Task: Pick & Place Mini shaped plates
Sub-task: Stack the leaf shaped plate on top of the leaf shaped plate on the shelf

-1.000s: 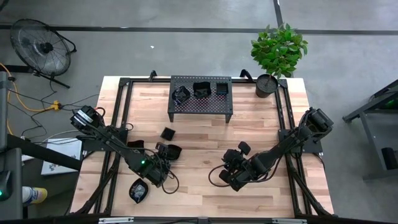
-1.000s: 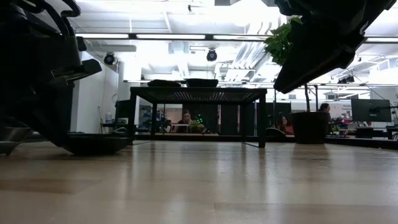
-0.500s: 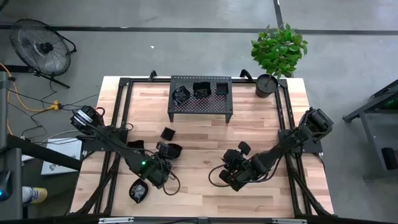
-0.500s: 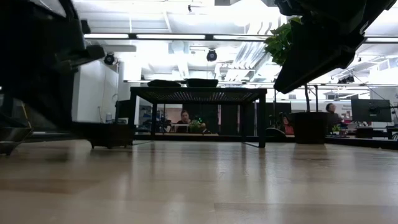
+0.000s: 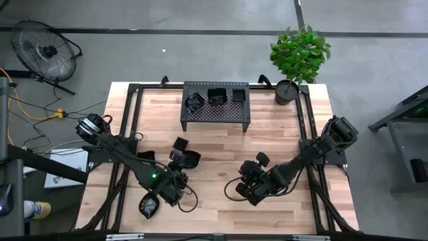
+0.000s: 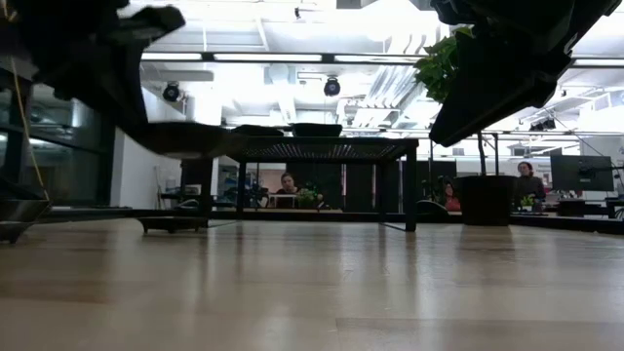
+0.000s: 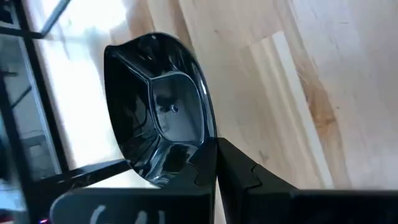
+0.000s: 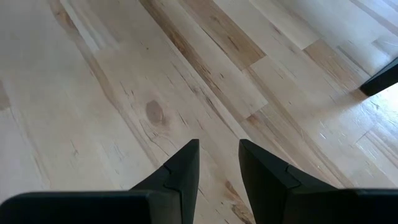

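Left gripper (image 7: 214,163) clenched on the rim of a glossy black dish (image 7: 160,109), held raised above the wooden surface (image 5: 221,150), near another dish (image 5: 180,143). Right gripper (image 8: 217,163) hovers part-open and empty over bare wood. Three dishes sit on the rack (image 5: 215,110).

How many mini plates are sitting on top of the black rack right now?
3, in a row on the rack: one at its left, one in the middle, one at its right. More could be stacked in these; the high view cannot settle that.
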